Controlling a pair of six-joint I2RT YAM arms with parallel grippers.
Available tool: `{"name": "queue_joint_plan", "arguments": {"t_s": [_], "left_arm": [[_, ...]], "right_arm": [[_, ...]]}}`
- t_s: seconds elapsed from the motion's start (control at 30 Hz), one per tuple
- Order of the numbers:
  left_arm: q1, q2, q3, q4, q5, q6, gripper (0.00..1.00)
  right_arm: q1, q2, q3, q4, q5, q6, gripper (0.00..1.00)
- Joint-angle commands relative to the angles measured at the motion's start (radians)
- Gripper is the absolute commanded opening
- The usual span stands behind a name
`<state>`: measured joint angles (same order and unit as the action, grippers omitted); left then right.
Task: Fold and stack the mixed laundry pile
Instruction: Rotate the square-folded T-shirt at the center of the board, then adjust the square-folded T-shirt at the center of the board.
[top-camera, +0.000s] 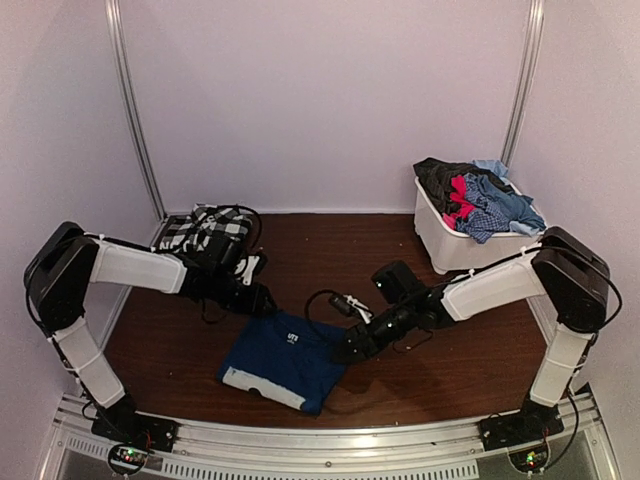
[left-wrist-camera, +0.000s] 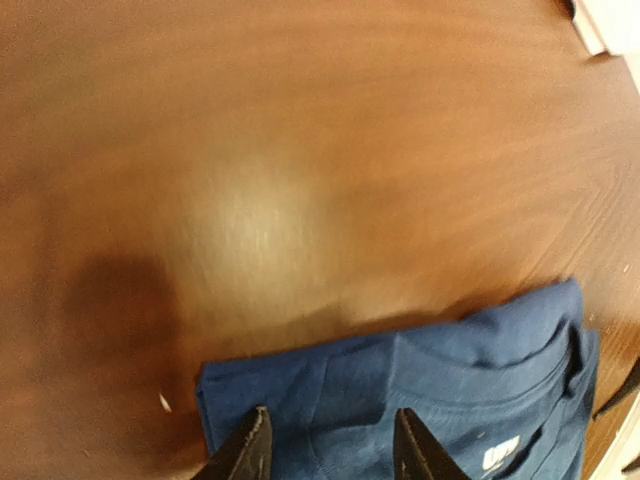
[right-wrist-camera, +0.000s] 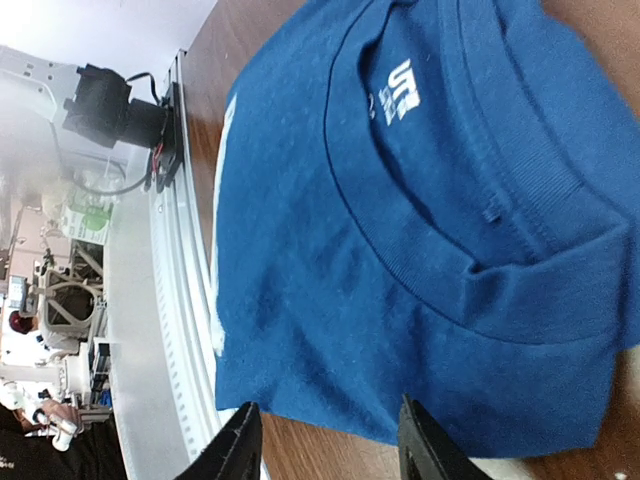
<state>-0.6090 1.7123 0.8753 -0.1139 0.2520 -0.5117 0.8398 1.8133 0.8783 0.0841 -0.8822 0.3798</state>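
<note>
Navy shirt (top-camera: 280, 360), one, folded; checked garment (top-camera: 205, 232), one; white bin (top-camera: 450, 246), one.

**Colours and patterns of the garments, bin and workspace.**
The T-shirt (top-camera: 283, 358) is navy blue, with small white lettering (right-wrist-camera: 397, 90) inside the collar and a white band (top-camera: 258, 383) along its near edge. The checked shirt (top-camera: 205, 230) at the far left is black and white. The bin (top-camera: 445, 250) is plain white. The garments (top-camera: 480, 195) heaped in it are black or dark grey, red-pink, and light blue plaid. The table (top-camera: 450, 350) is dark reddish-brown with a wood grain. The walls (top-camera: 320, 100) are pale lilac. The arms (top-camera: 135, 268) are white with black joints.
</note>
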Motion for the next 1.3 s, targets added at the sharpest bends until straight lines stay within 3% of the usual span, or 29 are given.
{"name": "queue_joint_plan", "arguments": {"t_s": [0.0, 0.1, 0.23, 0.43, 0.83, 0.93, 1.1, 1.27], "left_arm": [[0.002, -0.062, 0.055, 0.001, 0.014, 0.075, 0.46], [0.005, -0.129, 0.023, -0.045, -0.019, 0.076, 0.47], [0.038, -0.187, -0.030, -0.073, -0.042, 0.074, 0.48], [0.051, -0.167, -0.061, -0.056, -0.031, 0.064, 0.51], [0.070, -0.123, -0.052, -0.066, -0.075, 0.050, 0.52], [0.077, -0.127, -0.053, -0.069, -0.073, 0.052, 0.51], [0.087, -0.137, -0.075, -0.058, -0.070, 0.047, 0.47], [0.112, -0.155, -0.111, -0.014, -0.038, 0.029, 0.46]], "right_arm": [[-0.105, -0.089, 0.049, -0.108, 0.118, -0.023, 0.47], [-0.171, -0.086, 0.032, -0.135, 0.144, -0.029, 0.45], [-0.173, -0.055, 0.029, -0.159, 0.131, -0.047, 0.43], [-0.170, 0.021, 0.055, -0.195, 0.107, -0.077, 0.48], [-0.138, 0.137, 0.129, -0.225, 0.008, -0.098, 0.42], [-0.133, 0.159, 0.169, -0.270, 0.020, -0.123, 0.31], [-0.133, 0.112, 0.251, -0.364, 0.104, -0.164, 0.01], [-0.133, 0.106, 0.392, -0.512, 0.213, -0.229, 0.00]]}}
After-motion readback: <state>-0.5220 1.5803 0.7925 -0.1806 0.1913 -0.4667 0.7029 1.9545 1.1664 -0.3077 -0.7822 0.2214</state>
